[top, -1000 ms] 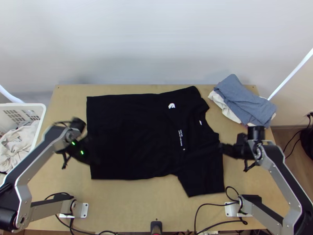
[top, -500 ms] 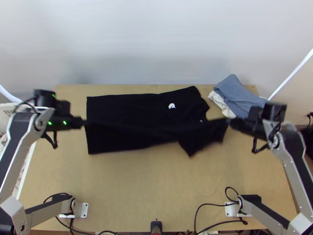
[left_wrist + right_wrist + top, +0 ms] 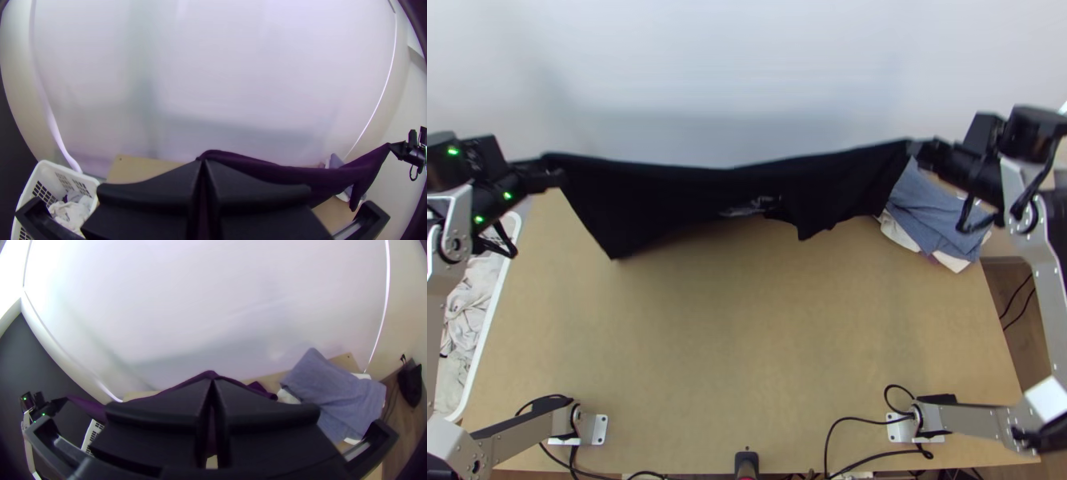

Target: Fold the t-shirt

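Note:
The black t-shirt (image 3: 691,192) hangs stretched between the two grippers in the top view, raised over the back part of the table, its lower edge sagging. At its left end my left gripper (image 3: 547,174) is shut on the cloth. My right gripper (image 3: 917,150) is shut on the other end, at the upper right. In the left wrist view the left gripper (image 3: 202,163) has the shirt (image 3: 275,173) pinched at its tips. The right gripper (image 3: 212,383) in the right wrist view likewise pinches the shirt's edge (image 3: 178,386).
Folded blue and white cloths (image 3: 935,212) are piled at the table's back right, partly behind the raised shirt. A white basket (image 3: 487,292) with light cloth stands left of the table. Cables lie by the arm bases at the near edge of the table (image 3: 747,360).
Both grippers have moved up the picture and outward, lifting the shirt. It lay spread on the table, then its left and right ends rose, and now it hangs taut between them.

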